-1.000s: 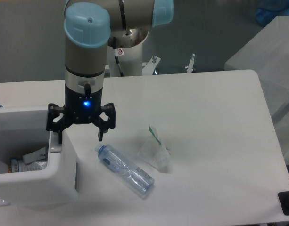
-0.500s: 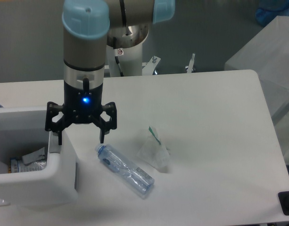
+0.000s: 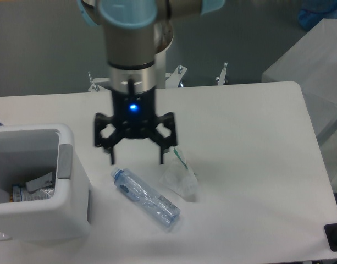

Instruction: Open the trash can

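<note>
Bin [image 3: 42, 214] sits at the table's [image 3: 250, 137] left edge, its top open and scraps visible inside, a grey strip [image 3: 65, 161] along its right rim. Gripper [image 3: 135, 156] hangs apart from it to the right, its 2 fingers spread wide, high above the bottle [image 3: 146, 198]. Wrapper [image 3: 179, 179] lies beside the bottle.

Even, cool overhead light on the white counter [image 3: 250, 165]; soft shadows beneath the bottle [image 3: 145, 197]; slight overall softness.
</note>
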You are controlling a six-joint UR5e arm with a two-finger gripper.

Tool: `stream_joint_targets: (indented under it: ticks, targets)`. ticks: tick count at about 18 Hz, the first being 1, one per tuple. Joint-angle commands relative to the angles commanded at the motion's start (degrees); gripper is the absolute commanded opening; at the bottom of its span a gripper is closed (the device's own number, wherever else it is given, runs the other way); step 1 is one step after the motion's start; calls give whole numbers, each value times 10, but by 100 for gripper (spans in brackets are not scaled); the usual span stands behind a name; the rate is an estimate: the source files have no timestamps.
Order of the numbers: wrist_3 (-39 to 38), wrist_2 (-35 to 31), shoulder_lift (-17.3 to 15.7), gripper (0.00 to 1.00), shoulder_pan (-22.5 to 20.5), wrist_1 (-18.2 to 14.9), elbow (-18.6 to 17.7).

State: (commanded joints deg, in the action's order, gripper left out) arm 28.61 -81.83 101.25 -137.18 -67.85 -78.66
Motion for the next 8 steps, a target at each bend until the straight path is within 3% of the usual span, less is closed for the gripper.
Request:
stream_joint_targets:
  ticks: [5, 8]
  targets:
    - [88, -1, 1, 100, -35, -6, 0]
    - [100, 0, 1, 100, -39, -1, 3]
